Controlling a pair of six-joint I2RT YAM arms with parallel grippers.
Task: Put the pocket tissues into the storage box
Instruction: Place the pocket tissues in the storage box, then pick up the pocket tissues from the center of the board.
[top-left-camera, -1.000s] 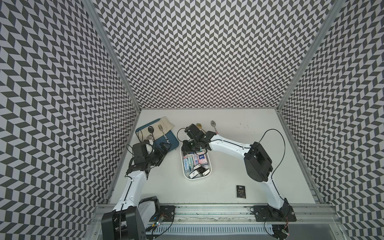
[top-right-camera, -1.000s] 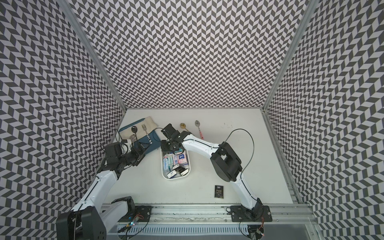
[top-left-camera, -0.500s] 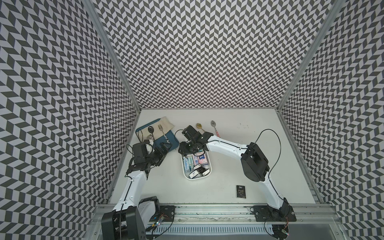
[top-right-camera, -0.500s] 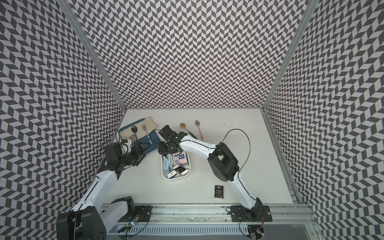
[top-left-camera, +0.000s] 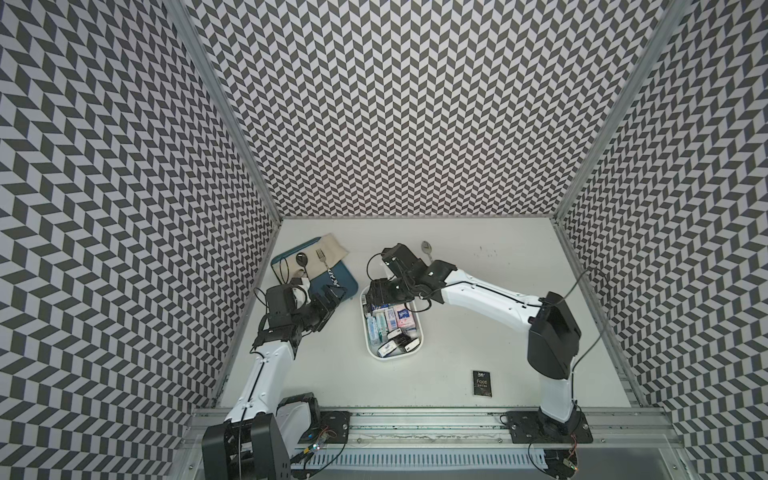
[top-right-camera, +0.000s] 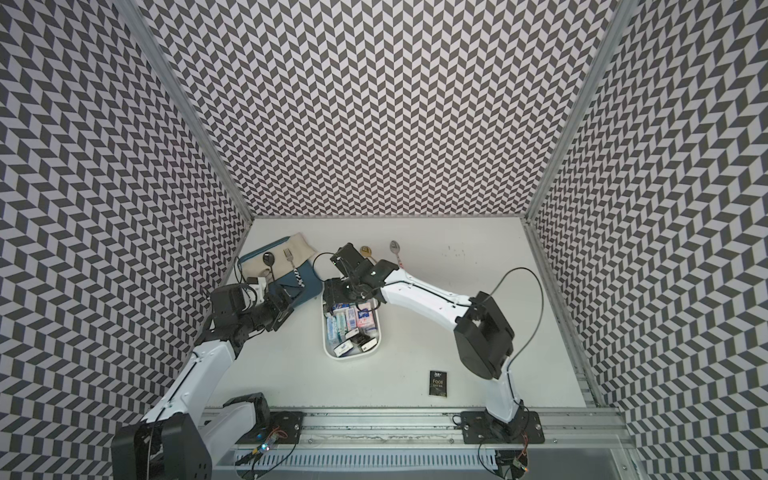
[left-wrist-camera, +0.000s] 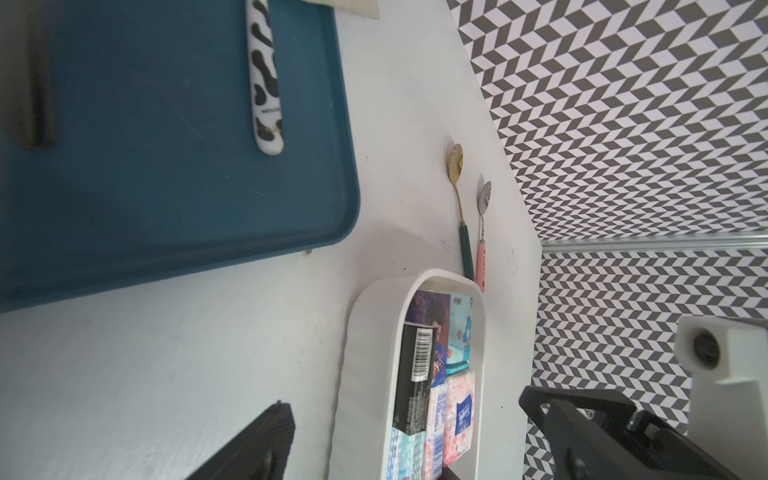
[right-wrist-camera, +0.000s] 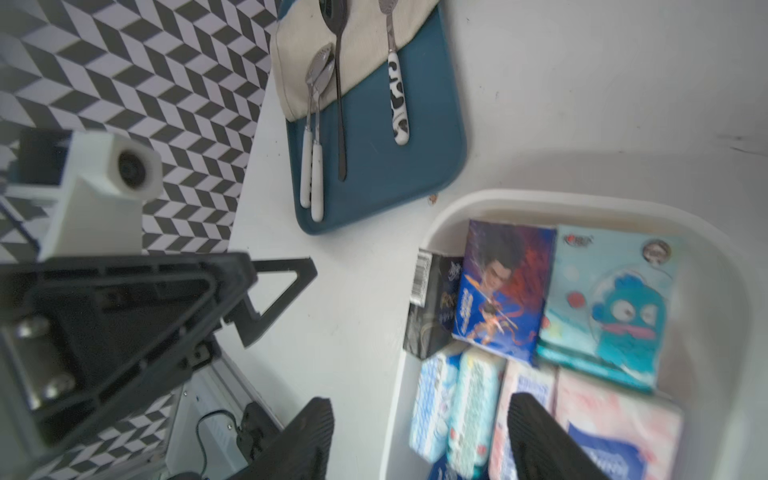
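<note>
The white storage box (top-left-camera: 395, 360) (top-right-camera: 351, 357) stands mid-table and holds several pocket tissues (top-left-camera: 390, 322) (right-wrist-camera: 505, 291), some laid flat and others on edge. A black packet (right-wrist-camera: 432, 309) (left-wrist-camera: 411, 374) stands on edge against one long wall. Another black packet lettered "Face" (top-left-camera: 483, 383) (top-right-camera: 437, 382) lies alone on the table near the front. My right gripper (top-left-camera: 380, 296) (top-right-camera: 334, 298) (right-wrist-camera: 419, 415) hovers open over the box's far end, straddling that wall, nothing gripped. My left gripper (top-left-camera: 334, 296) (top-right-camera: 286, 304) is open and empty, left of the box by the tray's corner.
A teal tray (top-left-camera: 343, 286) (top-right-camera: 311, 282) (left-wrist-camera: 166, 166) with a beige cloth (top-left-camera: 334, 249) and cutlery lies at the back left, close to the box. Two spoons, gold (left-wrist-camera: 456, 162) and silver (top-left-camera: 427, 248) (left-wrist-camera: 484, 195), lie just behind the box.
My right gripper's jaws have spread from nearly shut to open over the box's far end. The left arm has not moved.
</note>
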